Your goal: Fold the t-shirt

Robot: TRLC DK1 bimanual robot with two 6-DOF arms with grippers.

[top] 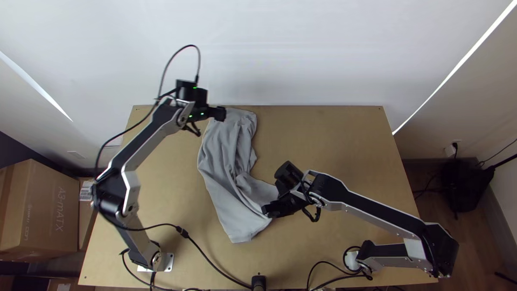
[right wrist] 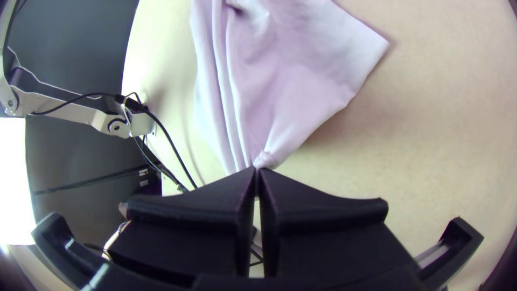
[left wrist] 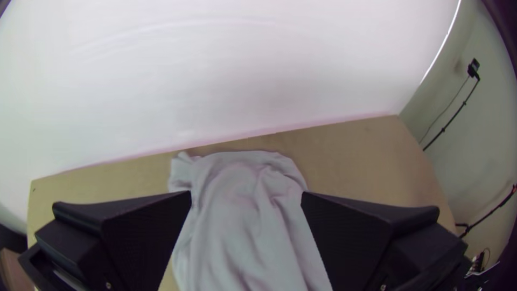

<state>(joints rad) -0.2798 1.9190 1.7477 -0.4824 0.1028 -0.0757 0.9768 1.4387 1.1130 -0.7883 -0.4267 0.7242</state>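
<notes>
- The grey t-shirt (top: pixel 215 161) lies on the light wooden table (top: pixel 344 140), bunched into lengthwise folds, running from the top middle of the frame down to just below its centre.
- Its upper end is near the table's far edge; its lower end spreads wider and flatter, with a corner pointing down the frame.
- The left gripper (top: pixel 218 113) is at the upper left of the top view, by the shirt's upper end.
- In the left wrist view, its black fingers (left wrist: pixel 145 231) stand spread wide, with the shirt showing in the gap between them.
- The right gripper (top: pixel 265 210) is just below the centre of the top view, at the right side of the shirt's lower part.
- In the right wrist view, its fingers (right wrist: pixel 215 205) are pressed together, pinching a gathered bit of the shirt's edge; folds fan out from the tips.
</notes>
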